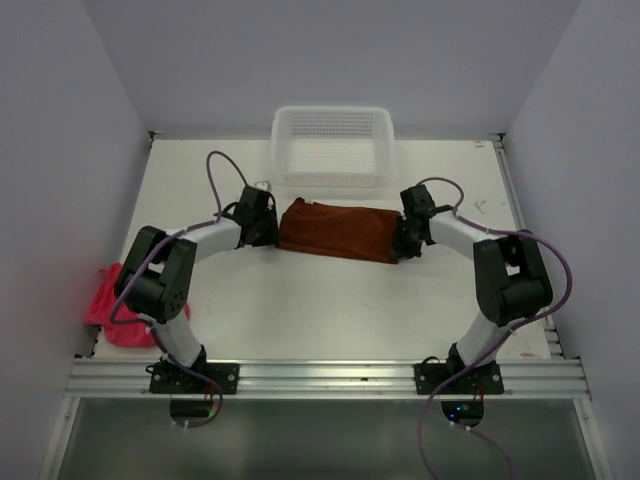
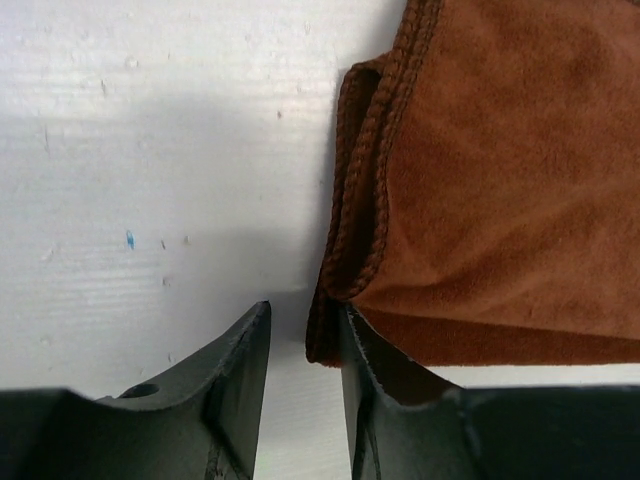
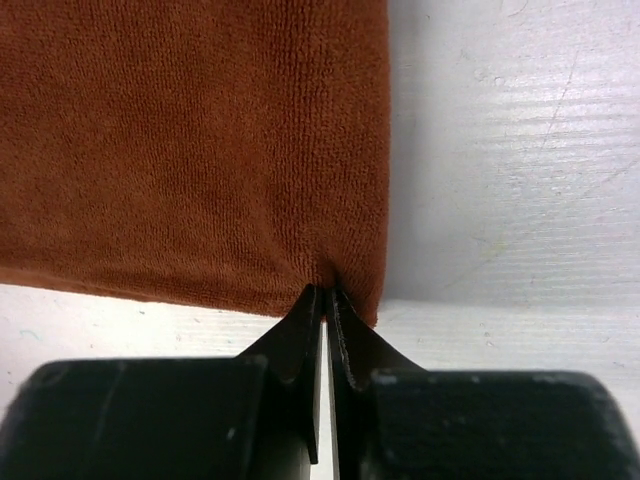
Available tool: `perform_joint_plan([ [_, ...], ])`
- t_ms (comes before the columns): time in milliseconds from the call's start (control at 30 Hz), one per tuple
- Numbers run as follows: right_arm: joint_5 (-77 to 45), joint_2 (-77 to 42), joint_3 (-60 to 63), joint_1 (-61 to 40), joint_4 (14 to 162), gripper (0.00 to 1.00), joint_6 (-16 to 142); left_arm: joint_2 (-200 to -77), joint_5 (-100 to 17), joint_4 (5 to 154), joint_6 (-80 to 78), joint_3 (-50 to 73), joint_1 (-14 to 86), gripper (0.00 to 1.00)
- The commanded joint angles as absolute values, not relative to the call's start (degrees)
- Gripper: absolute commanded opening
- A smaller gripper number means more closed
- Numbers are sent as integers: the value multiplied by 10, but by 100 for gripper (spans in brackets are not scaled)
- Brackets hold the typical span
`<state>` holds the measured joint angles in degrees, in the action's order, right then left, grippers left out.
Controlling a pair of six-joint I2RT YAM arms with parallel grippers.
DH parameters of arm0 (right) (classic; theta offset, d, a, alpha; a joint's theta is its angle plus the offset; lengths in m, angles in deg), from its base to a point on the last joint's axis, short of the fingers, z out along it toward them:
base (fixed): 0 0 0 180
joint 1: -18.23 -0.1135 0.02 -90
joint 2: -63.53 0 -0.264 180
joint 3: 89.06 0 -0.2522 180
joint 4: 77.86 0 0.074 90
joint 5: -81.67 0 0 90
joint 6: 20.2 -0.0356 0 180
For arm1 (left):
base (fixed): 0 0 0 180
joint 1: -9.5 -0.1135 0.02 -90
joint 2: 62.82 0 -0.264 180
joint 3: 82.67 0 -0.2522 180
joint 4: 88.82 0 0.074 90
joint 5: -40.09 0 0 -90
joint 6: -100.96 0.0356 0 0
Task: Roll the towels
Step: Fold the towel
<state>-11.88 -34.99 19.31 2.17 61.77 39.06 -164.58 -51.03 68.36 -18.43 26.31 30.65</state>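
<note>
Your right gripper (image 3: 325,295) fills the bottom of its wrist view. Its jaws all but touch, with only a sliver of light between them. They pinch a small pucker of the brown towel (image 3: 190,140) at its near edge, close to the corner on the view's right. From that pinch the cloth spreads up and to the left, flat and smooth. Bare white counter (image 3: 500,150) shows to the right of it and in a strip below it.

Your left gripper (image 2: 305,312) stands partly open, with a clear gap between its jaws. The jaw on the view's right touches the towel's corner, where stitched hems lie stacked in layers. The other jaw sits over bare counter, apart from the cloth. You cannot tell from this view whether any cloth lies inside the gap, and the gripper clamps nothing that you can see.

From above, you see the brown towel lying as a long folded band across the middle of the counter, between the two arms, with one gripper at each short end. Its long sides run left to right, tilted slightly down to the right. Just beyond it, at the far edge, sits the white mesh basket (image 1: 332,180). The pink towel (image 1: 112,305) lies bunched at the counter's left edge, beside the left arm's elbow and well apart from the brown one.
</note>
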Motion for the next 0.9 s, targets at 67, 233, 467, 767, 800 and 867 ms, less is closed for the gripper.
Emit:
perform_joint_plan([
  [67,-100,-346,219,23,622,1,410,-1600,-532,670,-216,321,328,35],
  [233,-100,-332,245,21,611,1,420,-1538,-559,651,-236,366,353,31],
  [467,-97,-295,289,9,592,1,430,-1456,-587,618,-274,438,390,29],
  [767,-112,-222,282,6,538,22,435,-1364,-636,546,-285,400,402,45],
  [800,-113,-215,261,6,531,26,436,-1355,-644,539,-284,384,401,47],
  [867,-111,-211,239,6,509,33,439,-1350,-662,524,-273,341,402,50],
])
